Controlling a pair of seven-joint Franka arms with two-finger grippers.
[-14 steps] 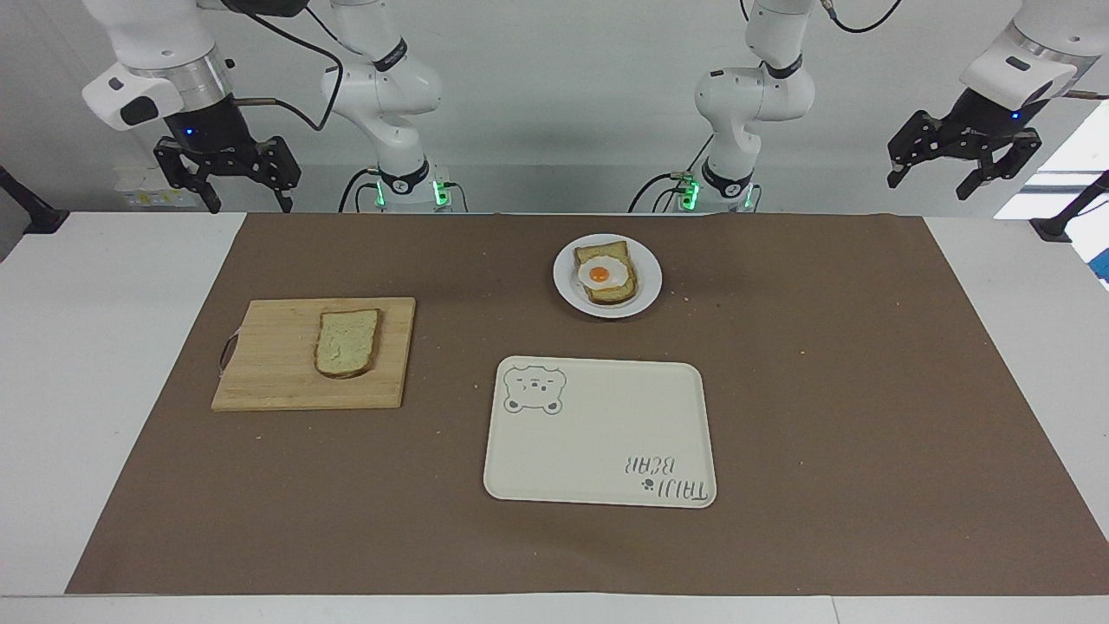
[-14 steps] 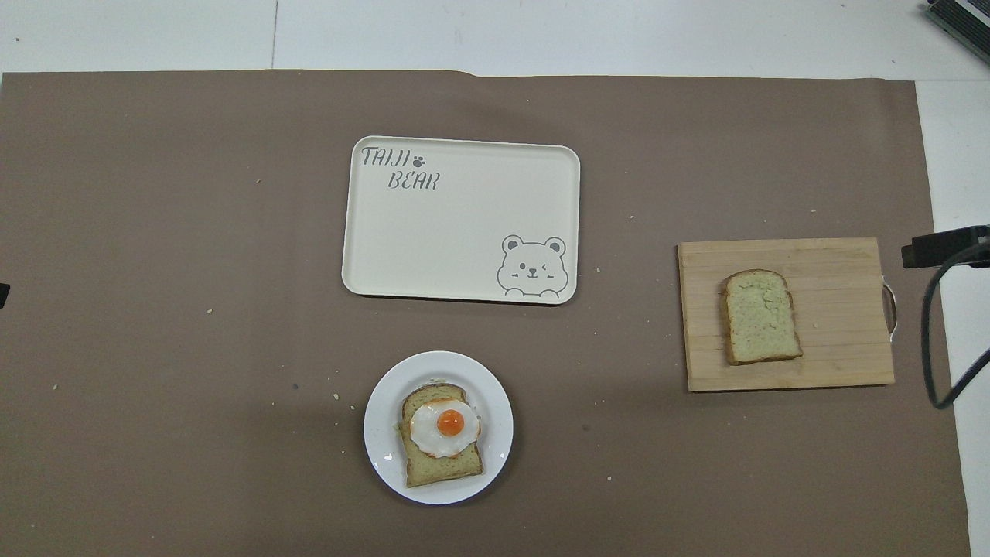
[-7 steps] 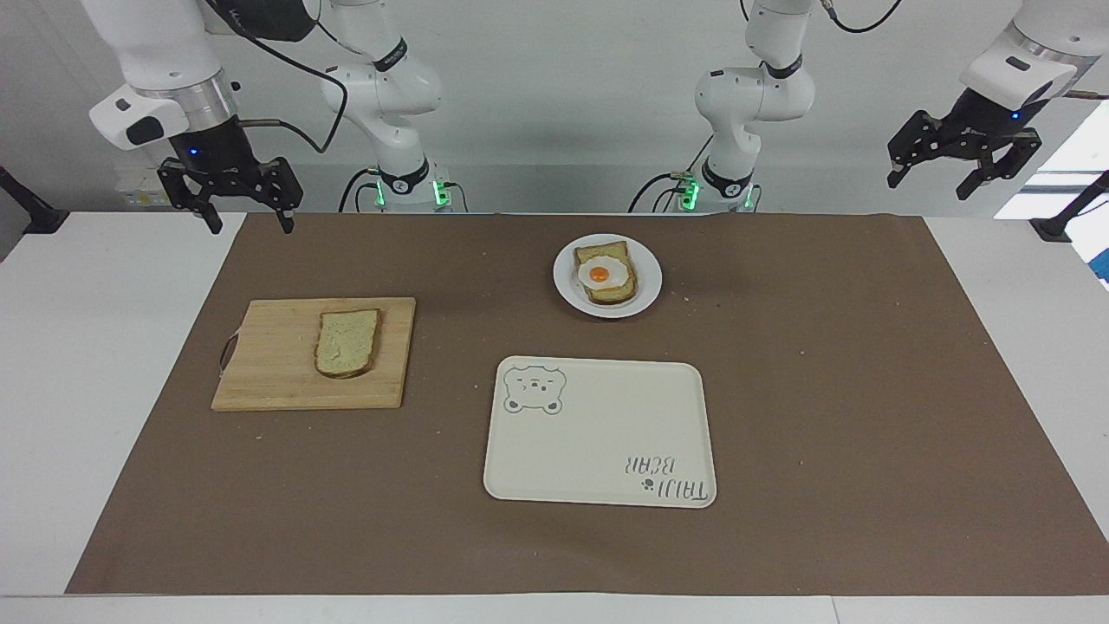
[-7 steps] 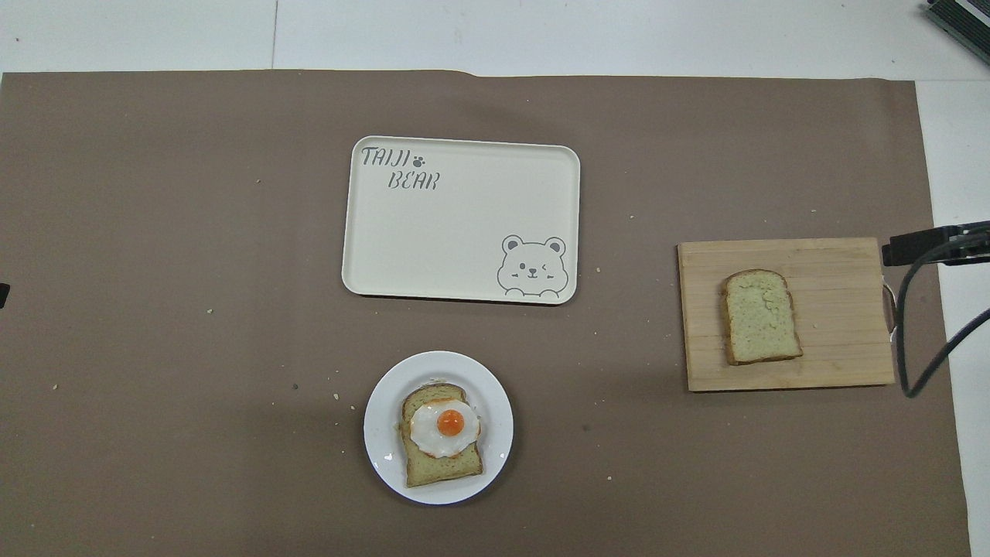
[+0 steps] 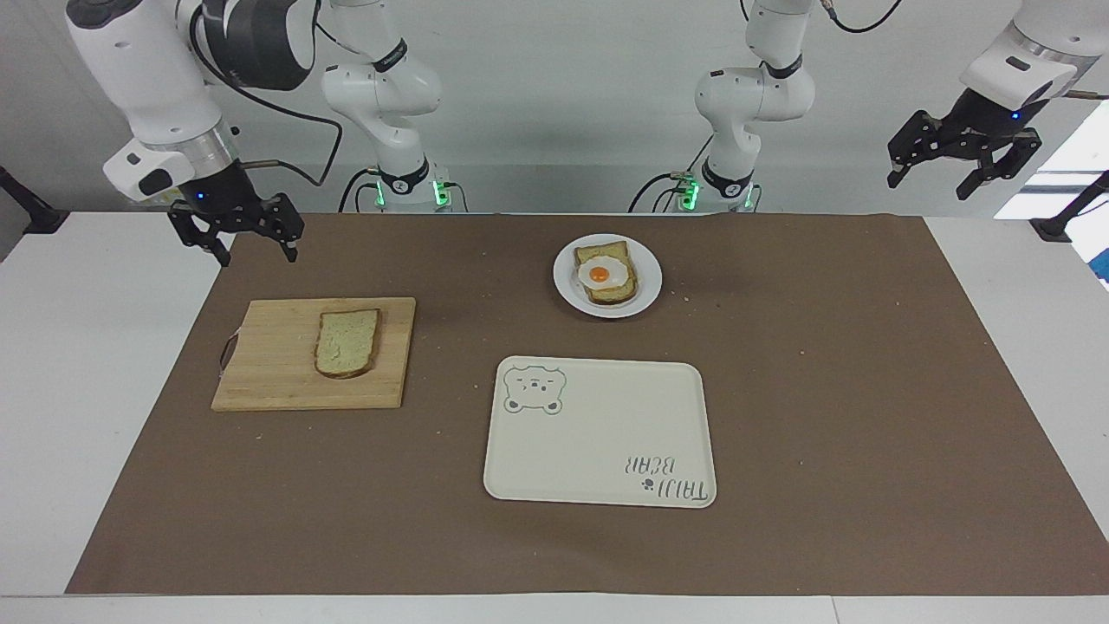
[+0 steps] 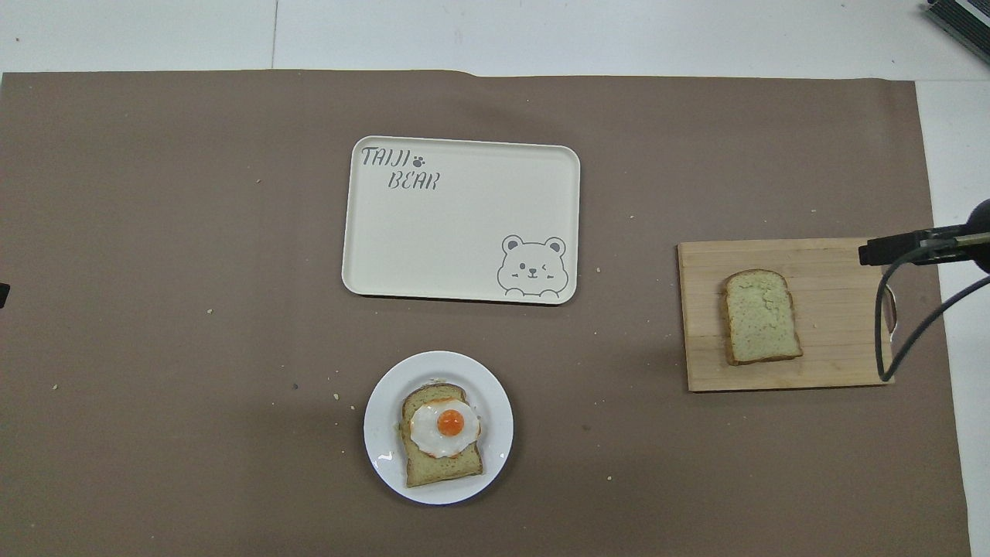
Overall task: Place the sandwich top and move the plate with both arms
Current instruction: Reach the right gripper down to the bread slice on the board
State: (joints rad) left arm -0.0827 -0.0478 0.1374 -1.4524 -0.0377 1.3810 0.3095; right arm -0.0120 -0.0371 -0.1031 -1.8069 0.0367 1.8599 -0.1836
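The white surface [image 5: 104, 390] carries a wide sheet of brown paper [image 5: 823, 390], matte and faintly creased, dotted with pale crumbs; a plain grey-white wall stands at the robots' end of the room.

Nearest the robots lies the plate [image 5: 648, 279], small, round, glossy white, holding a toast slice topped with a fried egg [image 5: 599, 276], its yolk a bright orange dome. Farther out, toward the right arm's end, a rectangular cutting board [image 5: 269, 364] of pale striped wood bears the sandwich top [image 5: 347, 342], a flat slice with porous pale crumb, brown crust and a rounded top edge. Farthest from the robots sits a cream rectangular tray [image 5: 606, 433] with rounded corners, a bear drawing and printed lettering.

The right hand [image 5: 249, 241] hangs in the air over the paper's edge at the right arm's end, fingers apart, holding nothing. A second ago it was higher; it has come down toward the board. The left hand [image 5: 963, 163] waits raised past the left arm's end of the paper, fingers apart, unchanged. Bread, plate and tray have not shifted.
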